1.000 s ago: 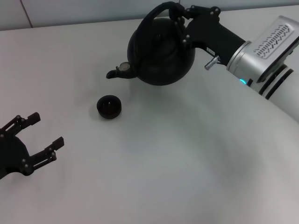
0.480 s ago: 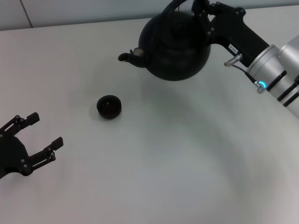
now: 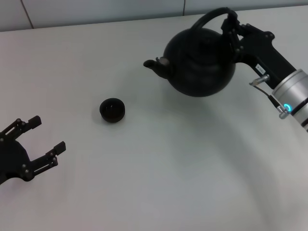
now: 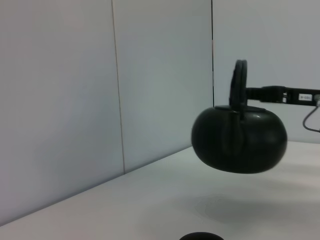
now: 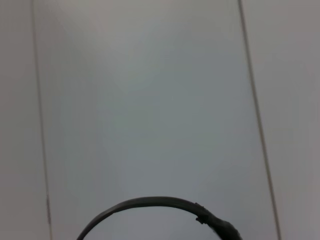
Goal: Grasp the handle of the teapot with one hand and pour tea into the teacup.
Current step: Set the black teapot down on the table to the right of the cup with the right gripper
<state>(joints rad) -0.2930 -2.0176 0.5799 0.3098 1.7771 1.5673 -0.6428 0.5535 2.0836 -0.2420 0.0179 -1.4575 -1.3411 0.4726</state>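
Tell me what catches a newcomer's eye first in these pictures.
The big black teapot hangs in the air over the table's far right part, held by its handle in the right claw, spout pointing toward the robot's left. The left wrist view confirms it is off the table. The small teacup sits alone well to the spout's left and nearer the robot, and the left claw rests open at the near left edge.

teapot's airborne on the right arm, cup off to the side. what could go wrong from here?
1. The right end effector holds the teapot only by its handle; the left wrist view shows it clear of the table, so it may swing or slip.
2. The spout isn't over the teacup; tilting now would likely spill.
3. The cup is small and unsupported; the left end effector sits open, apart.
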